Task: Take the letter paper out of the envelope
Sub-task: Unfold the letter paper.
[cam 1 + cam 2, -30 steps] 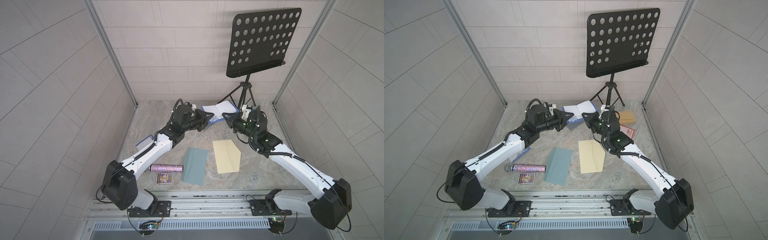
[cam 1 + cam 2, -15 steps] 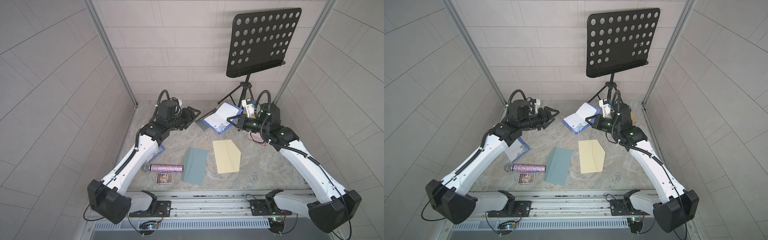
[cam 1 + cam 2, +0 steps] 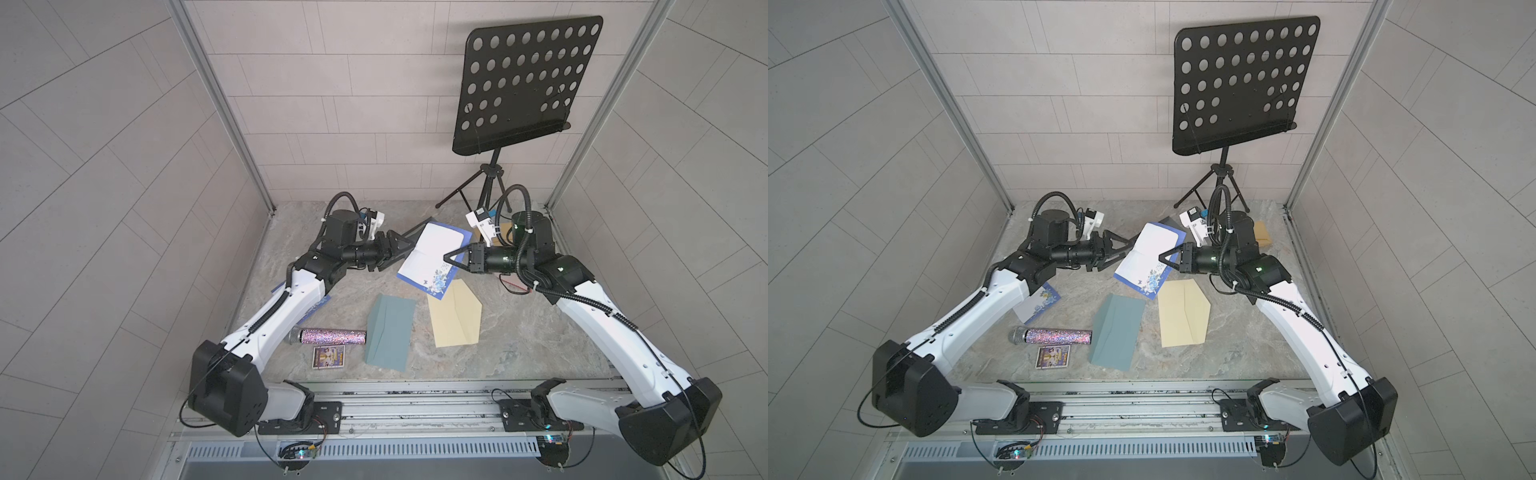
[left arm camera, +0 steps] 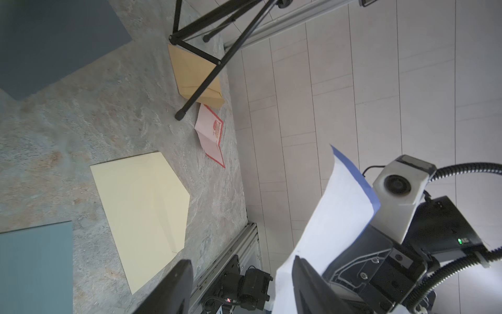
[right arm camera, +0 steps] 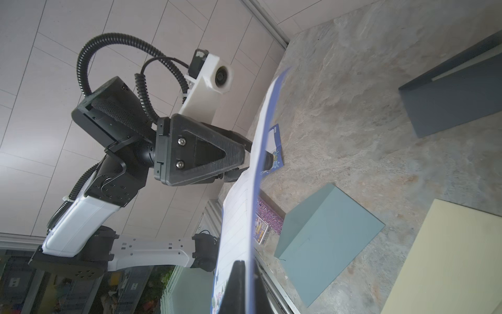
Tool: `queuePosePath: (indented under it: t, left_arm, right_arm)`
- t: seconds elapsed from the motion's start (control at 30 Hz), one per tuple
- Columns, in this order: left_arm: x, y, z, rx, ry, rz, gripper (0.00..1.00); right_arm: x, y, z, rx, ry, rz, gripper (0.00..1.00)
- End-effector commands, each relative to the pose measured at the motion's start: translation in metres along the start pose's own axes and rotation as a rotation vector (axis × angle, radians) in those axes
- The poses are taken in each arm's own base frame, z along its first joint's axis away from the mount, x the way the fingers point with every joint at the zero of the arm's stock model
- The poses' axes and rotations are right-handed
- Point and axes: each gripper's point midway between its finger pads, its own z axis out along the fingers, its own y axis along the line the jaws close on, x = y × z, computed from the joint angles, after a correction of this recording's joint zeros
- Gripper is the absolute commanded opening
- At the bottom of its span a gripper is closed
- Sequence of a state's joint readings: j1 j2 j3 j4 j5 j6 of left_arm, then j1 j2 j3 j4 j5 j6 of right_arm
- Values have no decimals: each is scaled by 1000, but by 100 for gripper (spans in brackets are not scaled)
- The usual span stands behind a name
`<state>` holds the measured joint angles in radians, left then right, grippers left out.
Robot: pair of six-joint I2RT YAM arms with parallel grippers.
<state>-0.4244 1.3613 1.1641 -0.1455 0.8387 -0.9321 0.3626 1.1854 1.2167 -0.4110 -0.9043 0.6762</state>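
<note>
The letter paper (image 3: 432, 257), white with a blue border and a flower corner, hangs tilted above the table. My right gripper (image 3: 446, 257) is shut on its right edge, and in the right wrist view the gripper (image 5: 248, 274) pinches the sheet (image 5: 239, 217) edge-on. My left gripper (image 3: 405, 249) stands open at the paper's left edge; in its wrist view the gripper (image 4: 241, 269) has the paper's edge between its fingers, and the sheet (image 4: 339, 204) lies behind one finger. A dark grey envelope (image 5: 456, 106) (image 4: 54, 40) lies on the table, mostly hidden by the paper in both top views.
A teal envelope (image 3: 390, 332) and a cream envelope (image 3: 455, 320) lie flat mid-table. A glitter microphone (image 3: 332, 336) and a small card (image 3: 328, 357) lie front left. A music stand (image 3: 523, 83) rises at the back right. Another blue-bordered sheet (image 3: 1038, 305) lies under my left arm.
The two grippers have drawn apart. The left one has opened and pulled back to the left. The right one has carried the paper a little toward the front.
</note>
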Motion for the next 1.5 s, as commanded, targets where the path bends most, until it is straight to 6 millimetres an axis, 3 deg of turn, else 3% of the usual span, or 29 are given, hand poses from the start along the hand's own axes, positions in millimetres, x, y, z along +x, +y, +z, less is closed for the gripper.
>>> queuePosePath:
  t: [0.0,0.2,0.37,0.93,0.97,1.13,1.23,1.3,1.47]
  left_arm:
    - [14,-20,-5,82,37,99,65]
    - [19,-24,-6,105,37,101,64]
    - [17,-30,-3,132,37,99,57]
    - [19,-35,0,47,48,139,6]
    - [18,-32,0,17,41,147,0]
    - [13,2,-10,-251,6,202,0]
    - [7,26,-19,-397,-24,192,0]
    - [2,41,-27,-486,-53,191,0]
    - [-26,86,-60,-703,-186,134,0]
  right_arm:
    - [0,8,5,-55,16,3,0]
    - [-6,16,9,-104,8,20,0]
    - [-2,16,14,-112,36,29,0]
    - [-3,-4,28,-12,66,34,0]
    - [-2,-7,30,12,73,35,0]
    - [5,-31,36,232,108,-7,1]
    - [1,-37,35,337,102,-46,33]
    - [-5,-48,27,429,81,-55,47]
    - [-17,-56,3,561,21,-124,51]
